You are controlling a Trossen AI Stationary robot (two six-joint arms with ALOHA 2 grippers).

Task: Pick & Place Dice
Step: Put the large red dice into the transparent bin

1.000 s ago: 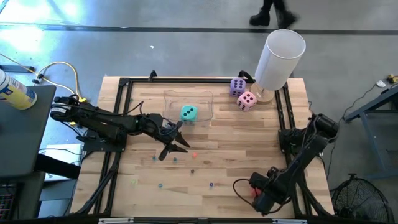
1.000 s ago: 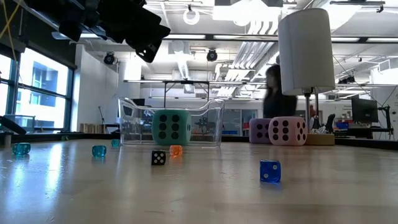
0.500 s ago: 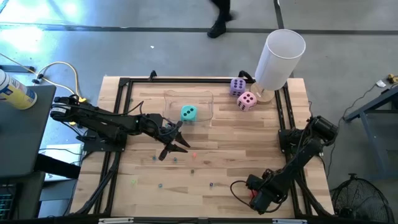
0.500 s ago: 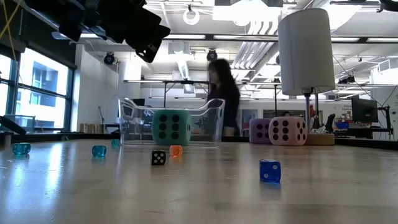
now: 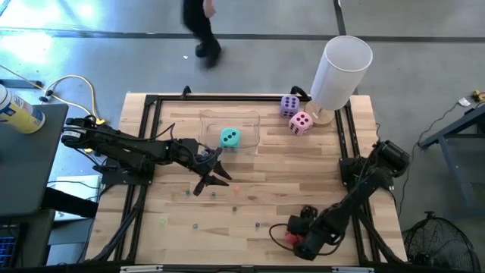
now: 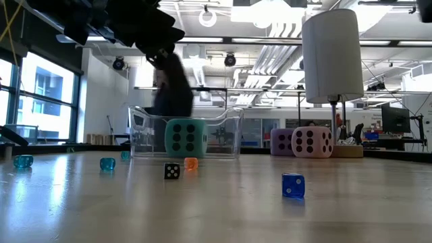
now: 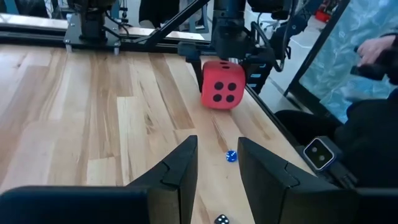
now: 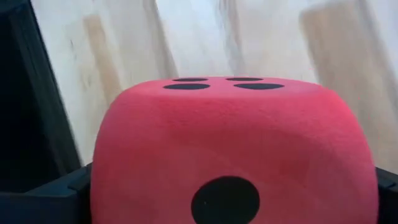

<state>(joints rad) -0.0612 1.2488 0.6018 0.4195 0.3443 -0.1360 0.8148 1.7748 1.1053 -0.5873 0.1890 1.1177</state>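
Your right claw [image 5: 294, 236] is at the bench's [image 5: 273, 197] near edge, spread wide around the red die [image 7: 219, 85], which sits between its fingers; whether they press it, you cannot tell. The die looks lifted slightly off the wood. The tray [image 5: 229, 129] with the teal die [image 5: 230, 138] lies across the bench, toward the far side and left of this claw, so the carry likely runs that way. The purple die [image 5: 289, 105] and pink die [image 5: 301, 123] wait by the white cylinder [image 5: 341, 72]. Your left claw [image 5: 214, 174] hovers mid-bench, empty, fingers slightly apart.

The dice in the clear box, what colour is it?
Teal-green dice with dark pips; clearest in the low view.
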